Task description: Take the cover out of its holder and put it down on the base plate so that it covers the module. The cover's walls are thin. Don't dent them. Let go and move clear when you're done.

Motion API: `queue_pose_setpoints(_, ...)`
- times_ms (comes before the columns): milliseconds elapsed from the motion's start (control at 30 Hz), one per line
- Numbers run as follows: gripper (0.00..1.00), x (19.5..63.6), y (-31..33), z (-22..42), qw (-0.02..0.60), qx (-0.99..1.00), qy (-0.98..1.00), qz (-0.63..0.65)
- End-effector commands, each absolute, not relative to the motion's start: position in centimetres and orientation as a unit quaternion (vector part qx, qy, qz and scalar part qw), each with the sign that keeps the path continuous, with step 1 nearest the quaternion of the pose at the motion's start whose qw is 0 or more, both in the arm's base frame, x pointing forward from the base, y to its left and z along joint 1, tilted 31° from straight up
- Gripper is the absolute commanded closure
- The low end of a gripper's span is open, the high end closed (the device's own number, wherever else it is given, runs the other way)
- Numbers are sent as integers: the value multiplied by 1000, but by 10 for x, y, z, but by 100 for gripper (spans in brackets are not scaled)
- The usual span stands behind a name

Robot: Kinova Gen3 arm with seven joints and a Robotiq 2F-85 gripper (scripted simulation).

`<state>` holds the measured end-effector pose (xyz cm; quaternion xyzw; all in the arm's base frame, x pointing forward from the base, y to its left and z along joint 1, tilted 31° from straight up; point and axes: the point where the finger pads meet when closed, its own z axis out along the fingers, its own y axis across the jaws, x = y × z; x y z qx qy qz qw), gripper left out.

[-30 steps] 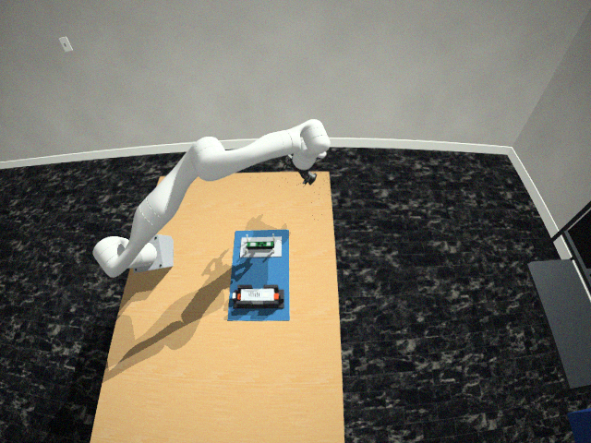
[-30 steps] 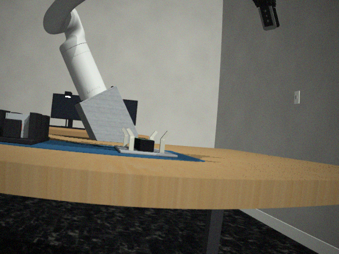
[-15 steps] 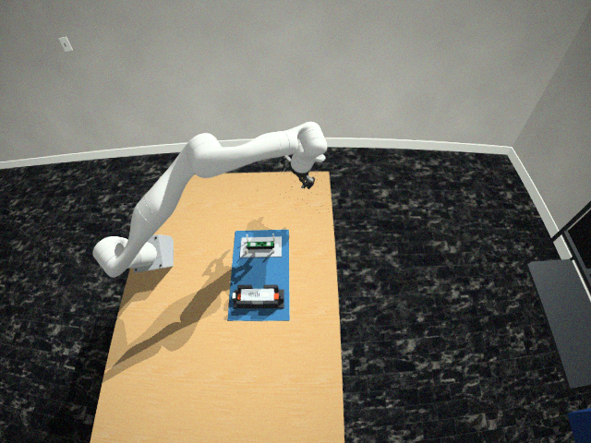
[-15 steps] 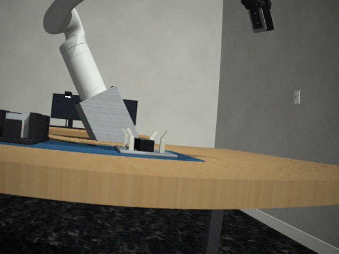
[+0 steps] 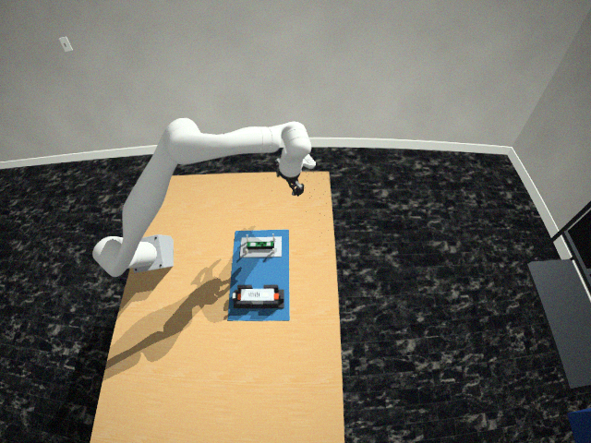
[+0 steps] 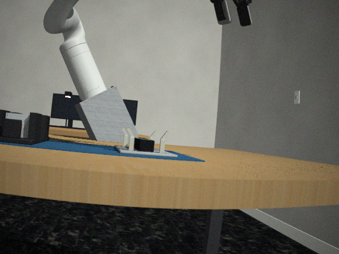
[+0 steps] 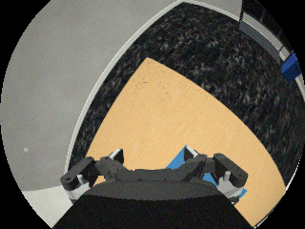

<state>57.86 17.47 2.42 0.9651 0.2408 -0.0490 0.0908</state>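
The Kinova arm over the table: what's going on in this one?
The arm is handling nothing at this moment: its hand is open and empty, raised well away from the parts. The white cover sits in its dark holder, and the module is uncovered on the base plate.

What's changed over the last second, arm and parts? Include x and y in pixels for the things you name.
The tool (image 5: pixel 297 189) (image 6: pixel 234 24) (image 7: pixel 153 155) has swung down and toward the mat (image 5: pixel 267 272) (image 6: pixel 79 148) in the top view, and turned: the exterior view now shows both fingers apart. Nothing was taken hold of or let go. Cover (image 5: pixel 258 294) (image 6: pixel 25 123), holder (image 5: pixel 280 305) (image 6: pixel 39 125), base plate (image 5: pixel 277 252) (image 6: pixel 164 154) and module (image 5: pixel 260 245) (image 6: pixel 144 144) stayed put.
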Motion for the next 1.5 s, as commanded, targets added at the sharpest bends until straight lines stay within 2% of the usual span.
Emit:
queue_pose_setpoints(0, 0, 568, 169, 33, 101, 968, 224, -45)
queue_pose_setpoints(233, 0, 539, 148, 54, 137, 977, 163, -29)
queue_pose_setpoints(467, 0, 539, 148, 54, 137, 977, 163, -29)
queue_pose_setpoints(800, 0, 498, 114, 84, 188, 980, 71, -7)
queue_pose_setpoints(1033, 0, 498, 114, 84, 188, 980, 71, -7)
queue_pose_setpoints(1367, 0, 456, 82, 114, 237, 971, -21, 16)
queue_pose_setpoints(1467, 0, 456, 82, 114, 237, 971, -21, 16)
